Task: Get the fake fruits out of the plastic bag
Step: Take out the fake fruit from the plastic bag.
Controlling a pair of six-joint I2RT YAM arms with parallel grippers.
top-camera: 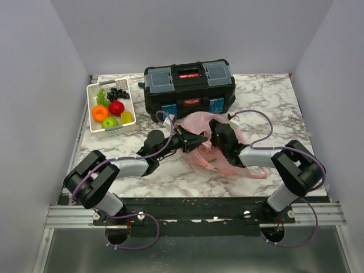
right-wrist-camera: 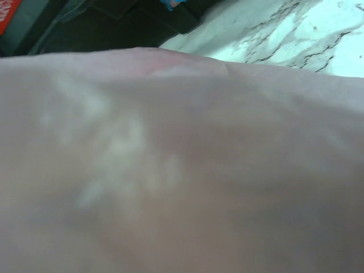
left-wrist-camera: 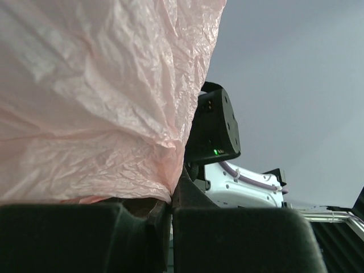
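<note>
The pink plastic bag [top-camera: 200,124] lies crumpled mid-table in front of the toolbox. My left gripper [top-camera: 196,142] is shut on its near left edge; in the left wrist view the jaws [left-wrist-camera: 170,200] pinch the film [left-wrist-camera: 85,102], which hangs over the camera. My right gripper [top-camera: 222,138] is pushed into the bag from the right, and its fingers are hidden. The right wrist view shows mostly blurred pink film [right-wrist-camera: 182,170]. The orange [top-camera: 100,112], red apple [top-camera: 116,107], green apple [top-camera: 110,121], lemon [top-camera: 126,117] and dark grapes [top-camera: 118,92] lie in the white basket. No fruit shows inside the bag.
The white slotted basket [top-camera: 91,126] stands at the back left and also holds a light green grape bunch [top-camera: 102,96]. The black toolbox [top-camera: 189,88] stands right behind the bag. The right arm's wrist [left-wrist-camera: 215,122] is close beside my left fingers.
</note>
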